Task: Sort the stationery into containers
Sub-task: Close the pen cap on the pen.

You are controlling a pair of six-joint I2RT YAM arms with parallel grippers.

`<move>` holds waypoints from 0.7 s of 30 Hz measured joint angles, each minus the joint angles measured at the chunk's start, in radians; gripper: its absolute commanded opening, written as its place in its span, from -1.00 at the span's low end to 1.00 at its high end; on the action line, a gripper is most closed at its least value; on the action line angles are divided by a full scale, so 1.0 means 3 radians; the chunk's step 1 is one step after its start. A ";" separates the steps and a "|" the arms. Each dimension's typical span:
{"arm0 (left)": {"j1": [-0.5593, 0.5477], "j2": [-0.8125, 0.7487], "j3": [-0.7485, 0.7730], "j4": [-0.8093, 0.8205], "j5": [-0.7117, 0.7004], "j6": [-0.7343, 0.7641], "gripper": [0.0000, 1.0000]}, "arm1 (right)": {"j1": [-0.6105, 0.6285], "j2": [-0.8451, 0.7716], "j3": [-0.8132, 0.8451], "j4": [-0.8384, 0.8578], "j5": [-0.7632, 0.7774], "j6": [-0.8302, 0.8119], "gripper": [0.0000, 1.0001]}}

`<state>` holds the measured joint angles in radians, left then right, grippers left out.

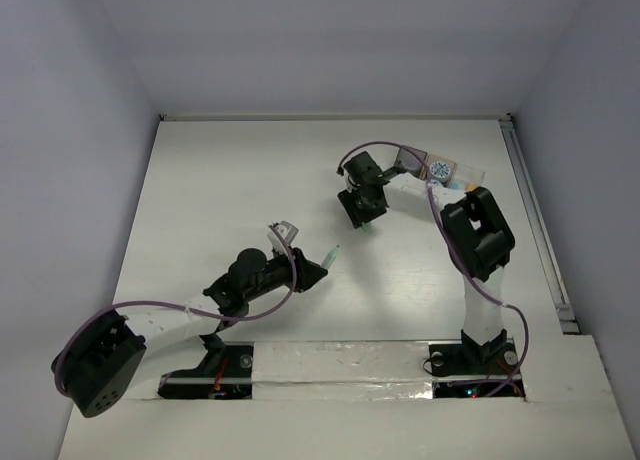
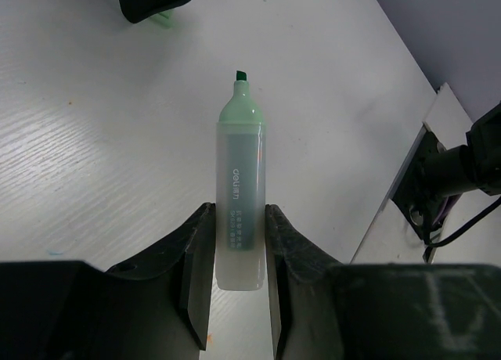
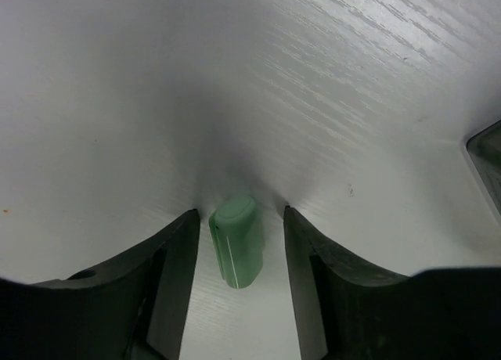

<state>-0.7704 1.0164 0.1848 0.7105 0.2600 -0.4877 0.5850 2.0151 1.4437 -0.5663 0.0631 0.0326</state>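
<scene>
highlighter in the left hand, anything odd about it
Yes: the highlighter in the left hand is uncapped, its tip bare. A matching green cap lies apart on the table, between the open fingers of the right hand.

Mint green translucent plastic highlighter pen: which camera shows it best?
Left wrist. The mint green translucent plastic highlighter pen fills the frame centre, uncapped tip and printed barrel clear, clamped in the left end effector. Top external shows only a tiny pale sliver beside that end effector. Right wrist does not show it.
</scene>
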 measured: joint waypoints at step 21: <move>0.0088 0.0459 -0.0047 0.1040 0.0440 -0.0712 -1.00 | 0.0019 -0.1784 -0.1303 0.1490 -0.0435 0.1227 -1.00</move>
<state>-0.7441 1.1542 0.1707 1.0225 0.3920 -0.7013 0.5907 1.4799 1.0527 -0.1192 -0.0673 0.4007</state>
